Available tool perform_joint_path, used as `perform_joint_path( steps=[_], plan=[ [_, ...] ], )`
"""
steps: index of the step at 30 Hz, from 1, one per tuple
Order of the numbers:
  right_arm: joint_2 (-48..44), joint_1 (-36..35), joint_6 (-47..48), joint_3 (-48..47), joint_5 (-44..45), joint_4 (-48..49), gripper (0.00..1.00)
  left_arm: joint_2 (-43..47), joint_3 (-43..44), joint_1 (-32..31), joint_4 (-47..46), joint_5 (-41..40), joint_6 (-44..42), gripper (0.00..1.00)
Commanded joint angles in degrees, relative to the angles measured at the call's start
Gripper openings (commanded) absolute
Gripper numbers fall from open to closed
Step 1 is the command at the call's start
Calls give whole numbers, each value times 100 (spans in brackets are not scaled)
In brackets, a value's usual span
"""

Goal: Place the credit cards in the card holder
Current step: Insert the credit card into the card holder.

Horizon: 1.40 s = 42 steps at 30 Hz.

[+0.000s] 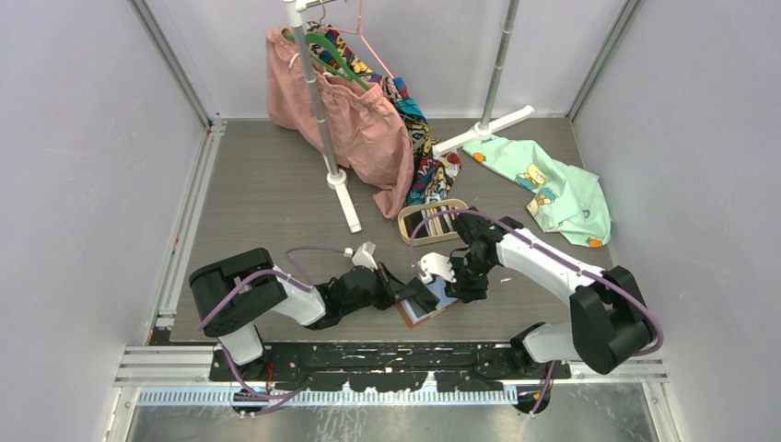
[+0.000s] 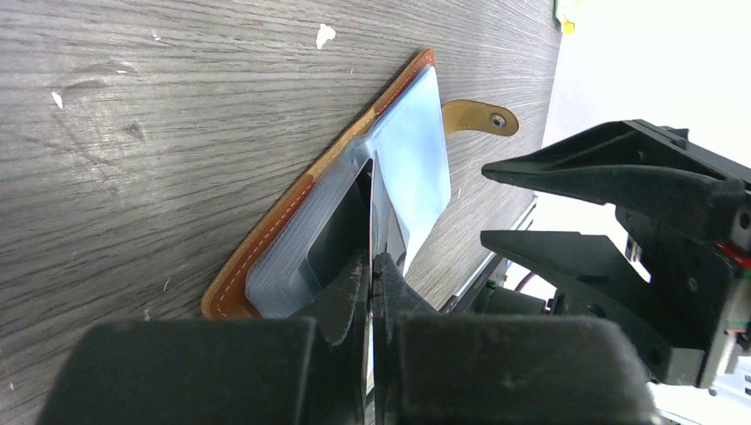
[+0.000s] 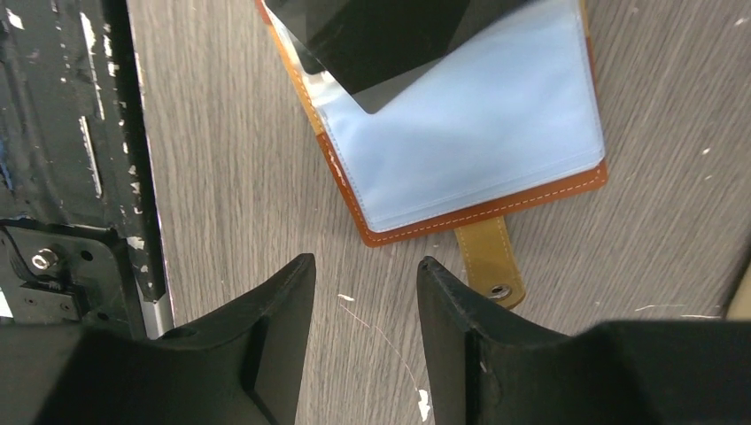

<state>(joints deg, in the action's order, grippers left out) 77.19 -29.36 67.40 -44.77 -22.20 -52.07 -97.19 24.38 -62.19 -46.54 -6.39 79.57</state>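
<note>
near the front edge of the desk (image 1: 276, 193), the left end effector (image 2: 372, 266) is pinched tight on a dark card (image 3: 390, 40). the card's far end seems to sit inside a pocket of the open brown card holder (image 3: 460, 142). the holder lies flat, with its snap strap (image 3: 487, 257) sticking out. just right of it the right end effector (image 3: 365, 292) hovers, half open, holding nothing.

one card holder (image 3: 469, 150) is pictured at lower centre, with one dark card (image 3: 390, 44) at it. two grippers are counted there: the left gripper (image 2: 372, 266) and the right gripper (image 3: 363, 292). one oval tray (image 1: 403, 224) is seen mid-frame; its contents cannot be counted. three garments are shown at the top: pink garment (image 1: 359, 120), patterned garment (image 1: 425, 147), green garment (image 1: 553, 189).
</note>
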Motion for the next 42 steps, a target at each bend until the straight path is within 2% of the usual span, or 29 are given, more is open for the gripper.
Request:
perform_joint_path(
  steps=[1,6,12,21,31,42],
  plan=[
    [-390,26,361,-29,-474,-121,52,-77,71,-20,-56,21,-3,0],
    [-269,26,494,-65,-308,-239,53,-103,85,-17,-48,84,63,0],
    [-289,23,411,67,-41,89,52,-109,65,-16,-34,89,155,0],
    [86,10,355,92,98,163,52,37,158,-14,471,124,261,0],
    [212,-123,193,175,233,441,51,-221,262,149,496,491,519,0],
    [332,-327,79,169,312,544,48,-207,424,312,1133,900,770,0]
  ],
)
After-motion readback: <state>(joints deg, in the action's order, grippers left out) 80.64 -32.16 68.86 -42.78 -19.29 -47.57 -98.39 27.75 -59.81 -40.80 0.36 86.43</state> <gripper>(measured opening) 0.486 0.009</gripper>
